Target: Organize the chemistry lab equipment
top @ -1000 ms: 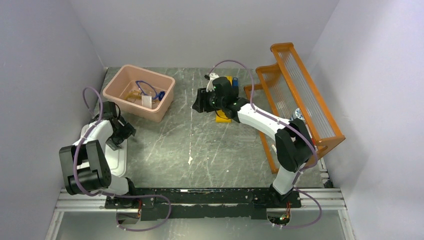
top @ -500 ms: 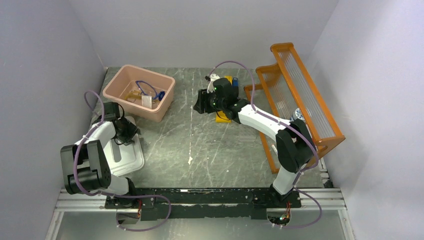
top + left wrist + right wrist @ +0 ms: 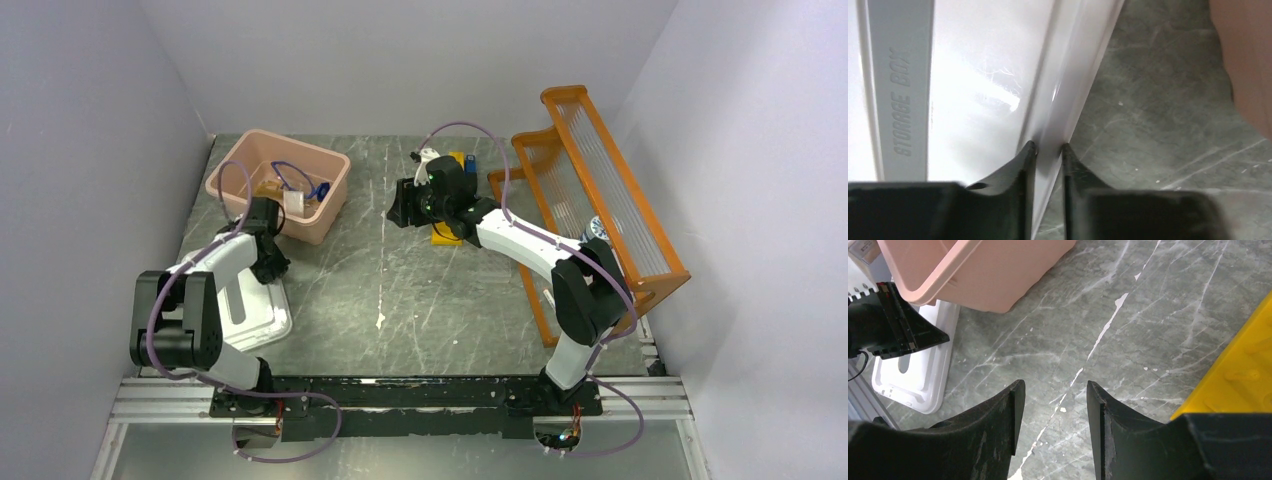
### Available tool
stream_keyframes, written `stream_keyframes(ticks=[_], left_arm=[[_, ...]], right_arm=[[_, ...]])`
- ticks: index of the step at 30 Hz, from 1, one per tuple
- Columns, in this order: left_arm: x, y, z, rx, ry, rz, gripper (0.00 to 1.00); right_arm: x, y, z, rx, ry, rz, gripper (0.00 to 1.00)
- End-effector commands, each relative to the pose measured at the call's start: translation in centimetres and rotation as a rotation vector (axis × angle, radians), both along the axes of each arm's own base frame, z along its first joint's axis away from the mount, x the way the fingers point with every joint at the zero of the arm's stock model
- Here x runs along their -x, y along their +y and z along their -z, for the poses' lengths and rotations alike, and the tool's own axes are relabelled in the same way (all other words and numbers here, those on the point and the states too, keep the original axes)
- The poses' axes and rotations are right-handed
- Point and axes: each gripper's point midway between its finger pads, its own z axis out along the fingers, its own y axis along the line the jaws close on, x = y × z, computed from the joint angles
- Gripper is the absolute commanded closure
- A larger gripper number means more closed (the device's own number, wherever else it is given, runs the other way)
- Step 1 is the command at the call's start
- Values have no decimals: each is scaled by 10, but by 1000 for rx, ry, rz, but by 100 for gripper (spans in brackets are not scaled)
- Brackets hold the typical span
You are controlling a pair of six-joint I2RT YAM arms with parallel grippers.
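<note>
Some chemistry lab equipment lies inside the pink tub point(image 3: 228, 172): blue-framed goggles point(image 3: 303, 181), amber tubing point(image 3: 267, 190) and a white packet point(image 3: 293, 201). My left gripper point(image 3: 272, 265) is beside the tub's near wall. In the left wrist view its jaws point(image 3: 1048, 147) pinch the raised rim of the white lid point(image 3: 973, 100) marked STORAGE BOX. My right gripper point(image 3: 398, 212) hovers open over bare table at mid-back, with nothing between its fingers point(image 3: 1052, 385). A yellow item point(image 3: 447, 233) and a small blue one point(image 3: 470, 162) lie just behind it.
The big orange rack point(image 3: 600, 190) fills the right side. The white lid point(image 3: 245, 312) lies flat at the left front, below the pink tub point(image 3: 973, 270). A yellow edge point(image 3: 1238, 370) shows at the right of the right wrist view. Grey walls enclose the table.
My left gripper moved slightly to the right and closed on the lid's right rim. The lid shifted a little to the right. The right arm stayed still.
</note>
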Motion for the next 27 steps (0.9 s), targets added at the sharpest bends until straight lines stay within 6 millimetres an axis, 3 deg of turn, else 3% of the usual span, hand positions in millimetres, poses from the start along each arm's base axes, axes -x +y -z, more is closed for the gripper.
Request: stream_keyframes(ticks=[1,3,10,18,24,27], left_arm=[[12,3,7,-84,41,3,86],[11,1,1,-72,9,3,95],[9,-21,-24,54,-76,11,95],[5,-48,-65,214,-240,38,95],[12,-57,-78,293,-344,16,95],[13,-62,-82,334,-376,-2,95]], right_arm=[[0,-1,-14,-24,-22,9,48],[1,-2,-12,-23,-11,13,48],[12,4,-13,-85,34,0,48],[48,35,-1,-214,185,-18,48],[100,101,11,-221,285,-288,36],[125,123,23,-191,323,-407,32]])
